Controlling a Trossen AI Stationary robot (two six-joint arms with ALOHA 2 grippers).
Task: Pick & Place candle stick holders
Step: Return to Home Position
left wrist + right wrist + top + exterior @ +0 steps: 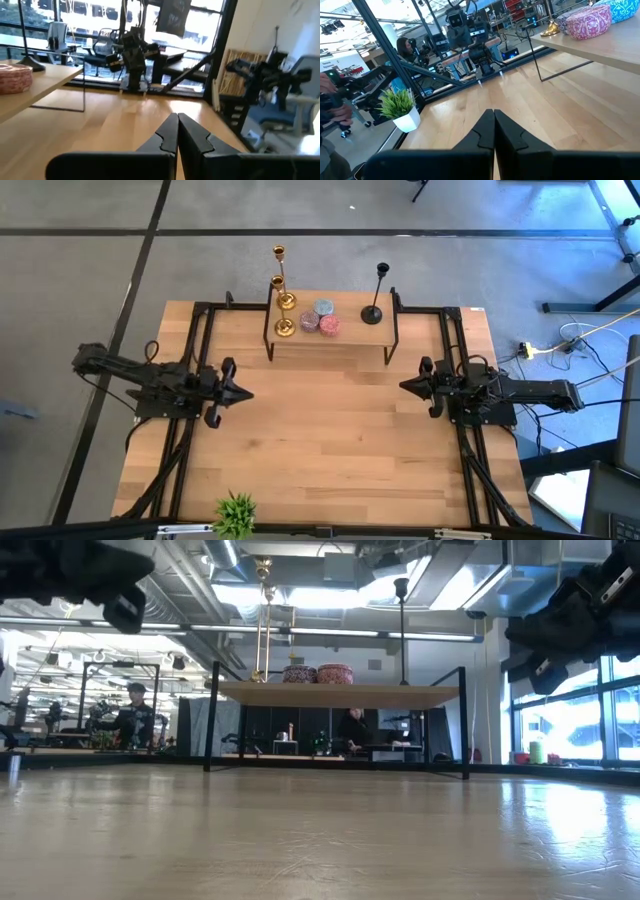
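Note:
Two gold candle stick holders [284,305] stand by their round bases on the left part of a small raised wooden shelf [350,335] at the table's far side. A black holder [375,298] stands on its right part; its base shows in the left wrist view [27,62]. In the low view the gold stems [264,615] and the black stem [402,630] rise above the shelf. My left gripper [245,392] is shut and empty at mid-left of the table. My right gripper [405,386] is shut and empty at mid-right. Both are well short of the shelf.
Three patterned round tins [322,318] sit on the shelf between the holders. A small potted plant [236,514] stands at the table's near edge. The shelf's black metal legs [268,345] stand on the table. Bare wood lies between the grippers. People show in the room behind.

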